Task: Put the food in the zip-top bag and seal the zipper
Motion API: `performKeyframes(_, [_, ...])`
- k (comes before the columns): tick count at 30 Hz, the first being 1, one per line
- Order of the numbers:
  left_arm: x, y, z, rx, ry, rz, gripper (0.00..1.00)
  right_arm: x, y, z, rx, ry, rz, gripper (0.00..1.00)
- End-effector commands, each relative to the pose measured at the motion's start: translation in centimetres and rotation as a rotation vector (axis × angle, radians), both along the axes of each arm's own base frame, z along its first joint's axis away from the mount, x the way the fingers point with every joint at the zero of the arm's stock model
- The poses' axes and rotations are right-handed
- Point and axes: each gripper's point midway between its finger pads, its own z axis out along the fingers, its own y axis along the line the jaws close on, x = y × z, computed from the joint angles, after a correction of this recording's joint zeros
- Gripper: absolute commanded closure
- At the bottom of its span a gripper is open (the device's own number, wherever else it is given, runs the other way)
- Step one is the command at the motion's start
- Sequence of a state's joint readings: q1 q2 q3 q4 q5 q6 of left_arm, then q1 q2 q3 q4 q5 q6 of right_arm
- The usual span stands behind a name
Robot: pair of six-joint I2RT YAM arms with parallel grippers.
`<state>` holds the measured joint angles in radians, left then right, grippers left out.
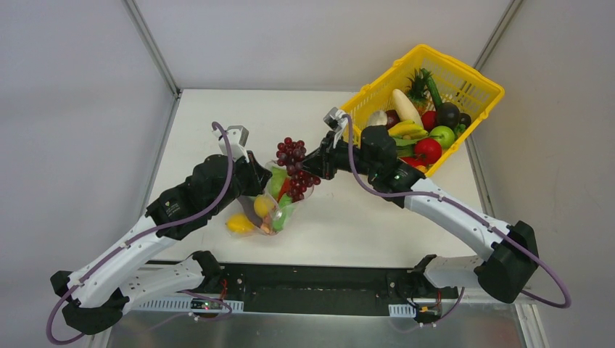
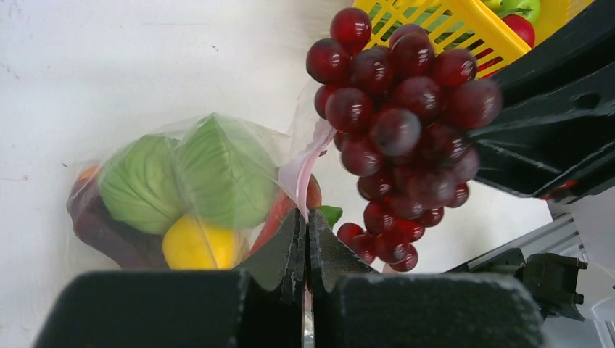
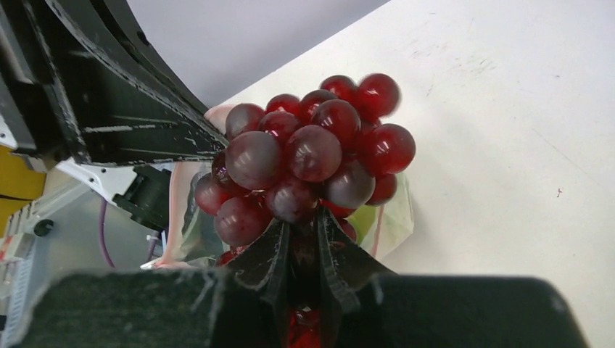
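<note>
A white table [image 1: 377,217] fills the middle of the top view, with faint scuffs on its surface. Plain pale grey walls [image 1: 72,109] close it in at the left, back and right, joined by slim metal posts [image 1: 151,45] slanting in from the upper corners. A dark rail [image 1: 312,286] runs along the lower edge. The light is soft and even, the shadows faint

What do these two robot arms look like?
The left arm and right arm have white segments between chunky black joints, with a purple cable looping along each. The left gripper and right gripper are black, each with two wedge-shaped fingers.
</note>
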<state>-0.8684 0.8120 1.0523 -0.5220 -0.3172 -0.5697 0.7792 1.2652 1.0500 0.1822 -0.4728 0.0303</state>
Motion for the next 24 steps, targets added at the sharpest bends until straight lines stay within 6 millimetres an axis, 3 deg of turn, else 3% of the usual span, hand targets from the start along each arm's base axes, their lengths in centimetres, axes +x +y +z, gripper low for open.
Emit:
performKeyframes(1, [0.6, -0.3, 4.0, -0.114, -0.082, 0.018, 1.00, -0.6, 1.2, 2.6, 0.079, -0.163, 0.047, 0.98])
performKeyframes(7, [0.8, 0.1, 4.1, -0.114, -0.091, 0.043, 1.00, -2.4, 0.3, 2.2, 0.086, -0.247, 0.112, 0.97])
performKeyframes(11, [1.0, 0.2, 3.9, -0.111, -0.089, 0.055, 1.00, -3.1, -0.5, 3.2, 0.105, -0.296, 0.113, 0.97])
performKeyframes(17, [0.9, 0.6, 4.1, -0.113, -0.089, 0.063, 1.00, -5.1, -0.3, 3.2, 0.118, -0.304, 0.228, 0.97])
performKeyframes(24, [0.5, 1.3, 4.2, -0.128, -0.099, 0.079, 1.00, -4.6, 0.0, 1.5, 0.037, -0.277, 0.244, 0.97])
